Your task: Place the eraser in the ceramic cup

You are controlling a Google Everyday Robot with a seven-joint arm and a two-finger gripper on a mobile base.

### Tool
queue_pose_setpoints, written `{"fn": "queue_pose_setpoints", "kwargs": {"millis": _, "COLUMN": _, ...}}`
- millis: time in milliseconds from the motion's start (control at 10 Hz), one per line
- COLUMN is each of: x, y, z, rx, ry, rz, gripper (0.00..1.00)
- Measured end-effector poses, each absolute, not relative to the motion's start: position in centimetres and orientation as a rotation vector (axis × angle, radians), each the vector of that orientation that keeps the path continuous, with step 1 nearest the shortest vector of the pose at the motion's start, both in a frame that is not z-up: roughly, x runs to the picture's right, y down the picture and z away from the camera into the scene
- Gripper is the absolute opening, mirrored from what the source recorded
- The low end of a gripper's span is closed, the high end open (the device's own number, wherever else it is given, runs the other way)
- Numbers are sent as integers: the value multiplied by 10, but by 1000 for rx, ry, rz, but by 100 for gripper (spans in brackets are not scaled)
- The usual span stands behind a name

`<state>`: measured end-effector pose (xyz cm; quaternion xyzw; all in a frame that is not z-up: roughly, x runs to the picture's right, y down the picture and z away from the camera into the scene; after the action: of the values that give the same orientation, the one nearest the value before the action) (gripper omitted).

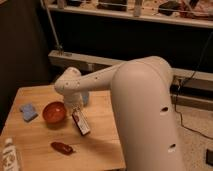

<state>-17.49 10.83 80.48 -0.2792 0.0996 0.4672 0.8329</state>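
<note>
Status: not done.

Eraser [82, 123] is seen tilted, right under the gripper [76, 110], seen against the table [105, 147], just right of the bowl [54, 112]. Its top end is by the gripper. Clamped or not isn't shown from this angle, so claw state: can't tell. Whether it's lifted, i.e. pickup done, is unconfirmed too.

Cup [85, 98] is mostly hidden behind the arm [135, 100]; only a pale blue strip is seen, just behind the gripper and by the bowl's far-right side. Its inside can't be seen. Eraser is clearly outside it, in front.

Left to do (est.):
- eraser to be gripped, if it isn't yet, and brought above the rim
- carried back over the cup and lined up w/ the opening
- released

Cup is narrow and the eraser oblong, so it should prob. be brought nearer upright before the drop, else it may catch on the rim. Bowl is close by, so a wrong-container drop is to be avoided.

Not involved: pad [28, 112] at table's left, lump [62, 147] toward the front edge, bottle [11, 157] at the front-left corner. All are well apart from the cup.
</note>
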Motion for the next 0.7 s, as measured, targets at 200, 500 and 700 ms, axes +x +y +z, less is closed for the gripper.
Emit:
{"fn": "queue_pose_setpoints", "kwargs": {"millis": 200, "x": -174, "y": 106, "z": 797, "rx": -585, "ry": 193, "rz": 991, "gripper": 48}}
{"fn": "queue_pose_setpoints", "kwargs": {"millis": 500, "x": -170, "y": 101, "z": 784, "rx": -575, "ry": 167, "rz": 991, "gripper": 48}}
{"fn": "queue_pose_setpoints", "kwargs": {"millis": 700, "x": -164, "y": 99, "z": 777, "rx": -565, "ry": 162, "rz": 990, "gripper": 48}}
